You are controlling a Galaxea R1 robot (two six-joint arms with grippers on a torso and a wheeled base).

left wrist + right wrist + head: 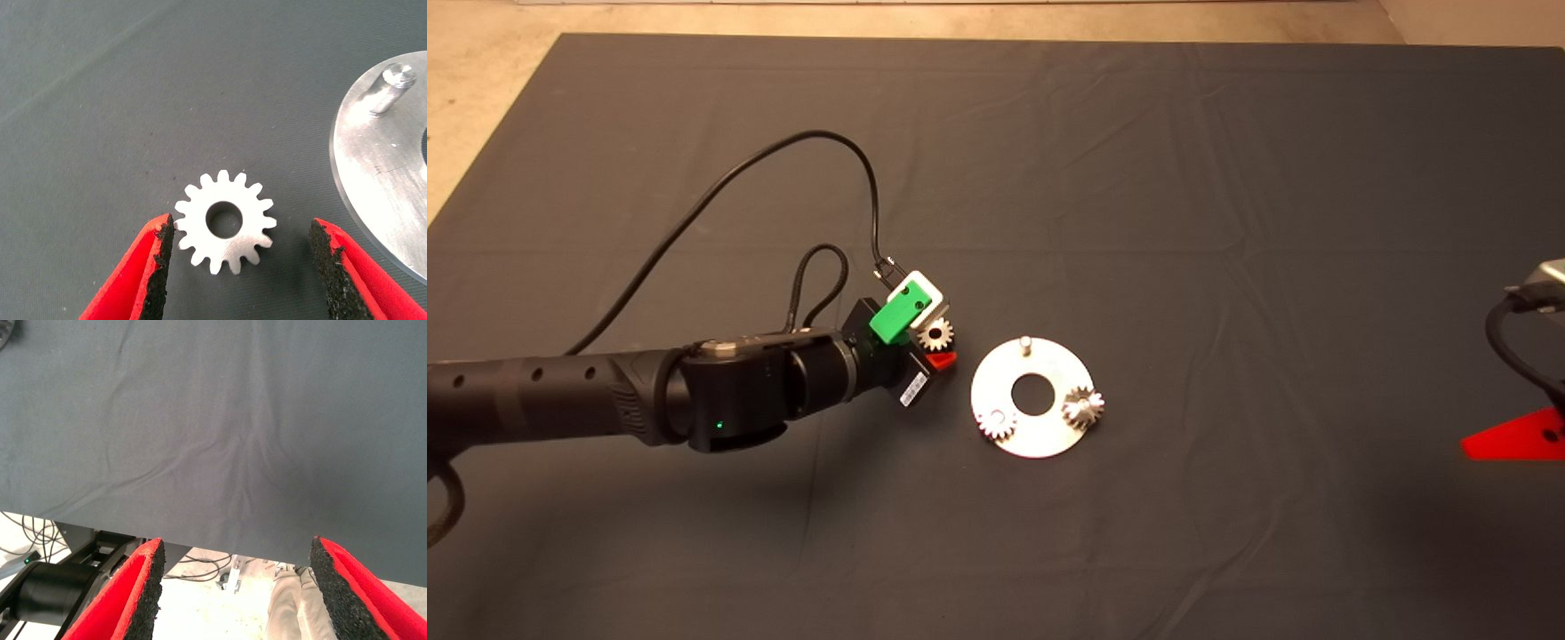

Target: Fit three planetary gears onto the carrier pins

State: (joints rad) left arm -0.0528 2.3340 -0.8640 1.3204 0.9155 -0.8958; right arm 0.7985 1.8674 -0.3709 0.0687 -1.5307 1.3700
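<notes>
The round silvery carrier plate (pixel 1040 431) lies on the mat. Two planetary gears sit on its pins, one at the near left (pixel 996 424) and one at the right (pixel 1083 407). The far pin (pixel 1026 343) stands bare; it also shows in the left wrist view (pixel 393 87). The third gear (pixel 936 335) lies flat on the mat just left of the plate. My left gripper (pixel 935 348) is open right over it; in the left wrist view the gear (pixel 225 220) lies between the spread fingers (pixel 155 267), untouched. My right gripper (pixel 1516 436) is open and parked at the right edge.
A black cable (pixel 720 187) loops from the left arm over the mat behind it. The right wrist view looks past the mat's edge (pixel 200 540) at the floor, with cables and a person's leg (pixel 290 607).
</notes>
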